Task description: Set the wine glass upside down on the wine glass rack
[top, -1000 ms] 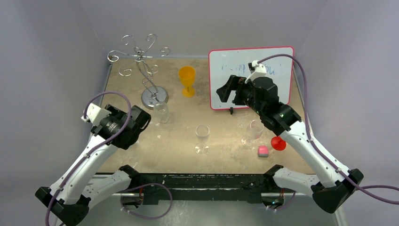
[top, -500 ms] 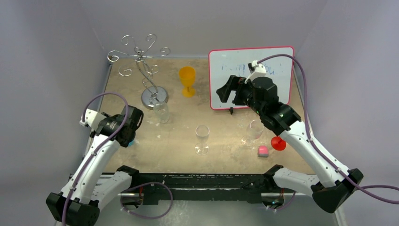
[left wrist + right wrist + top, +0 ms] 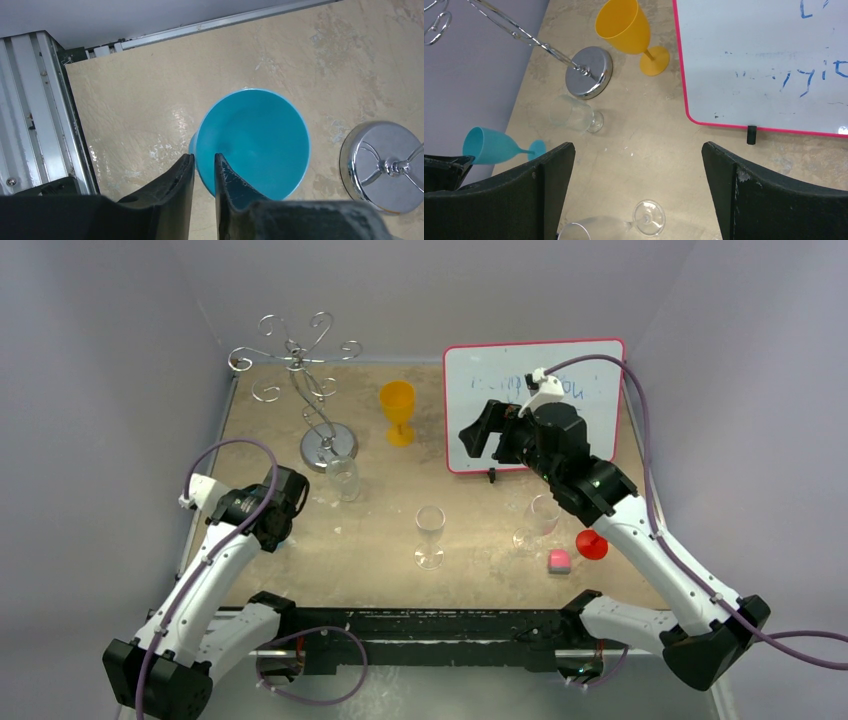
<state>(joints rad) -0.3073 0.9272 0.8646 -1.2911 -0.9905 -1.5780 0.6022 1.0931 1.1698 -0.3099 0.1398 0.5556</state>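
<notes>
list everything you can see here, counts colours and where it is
wine glass rack: 1, silver, back left of the table
blue wine glass: 1, blue, upright at the left edge
yellow wine glass: 1, yellow, upright, right of the rack
clear wine glasses: 3, clear, one by the rack's base, one mid-table, one at right
whiteboard: 1, white with red-pink frame, back right
pink block: 1, pink, front right
red object: 1, red, beside the pink block, partly hidden
table: 1, beige
left gripper: 1, black, jaws narrow, astride the blue glass's rim
right gripper: 1, black, wide open, raised before the whiteboard
</notes>
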